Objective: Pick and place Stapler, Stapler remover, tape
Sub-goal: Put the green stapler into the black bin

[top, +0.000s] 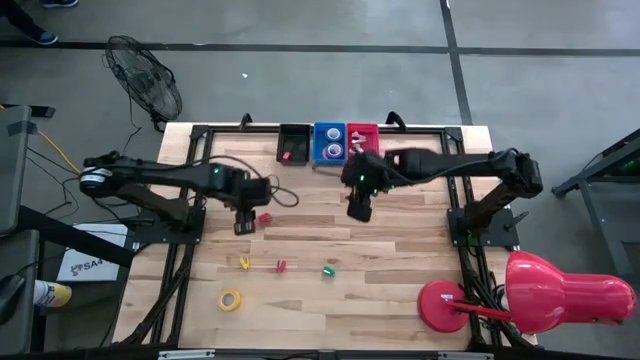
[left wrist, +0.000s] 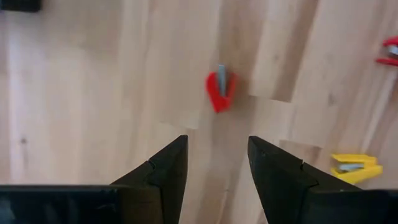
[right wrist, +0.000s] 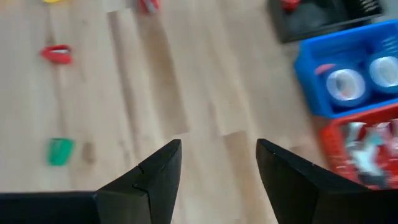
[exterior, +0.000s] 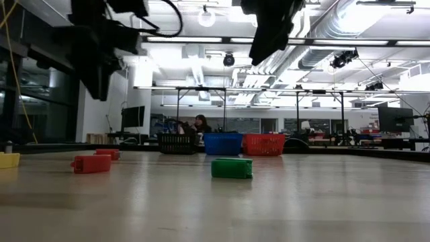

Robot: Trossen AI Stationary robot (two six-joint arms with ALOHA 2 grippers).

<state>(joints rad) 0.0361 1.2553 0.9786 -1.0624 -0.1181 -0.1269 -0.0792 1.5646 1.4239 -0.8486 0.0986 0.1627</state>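
A small red stapler remover (left wrist: pixel 219 90) with a grey metal strip lies flat on the wood just ahead of my left gripper (left wrist: pixel 217 168). That gripper is open, hangs above the table and points down. In the high view the left gripper (top: pixel 244 222) is right beside the stapler remover (top: pixel 265 216). A yellow stapler (left wrist: pixel 354 168) remover lies nearer the front edge, next to a small red item (top: pixel 281 266) and a green item (top: pixel 327 270). A yellow tape roll (top: pixel 230 299) lies flat near the front left. My right gripper (right wrist: pixel 217 180) is open above mid-table (top: pixel 358 208), holding nothing.
Three bins stand along the far edge: a black bin (top: pixel 294 143), a blue bin (top: pixel 330 143) holding tape rolls (right wrist: pixel 345 84), and a red bin (top: pixel 362 138) with items inside. A red lamp-shaped object (top: pixel 560 290) sits at the front right corner. Bare wood lies between the grippers.
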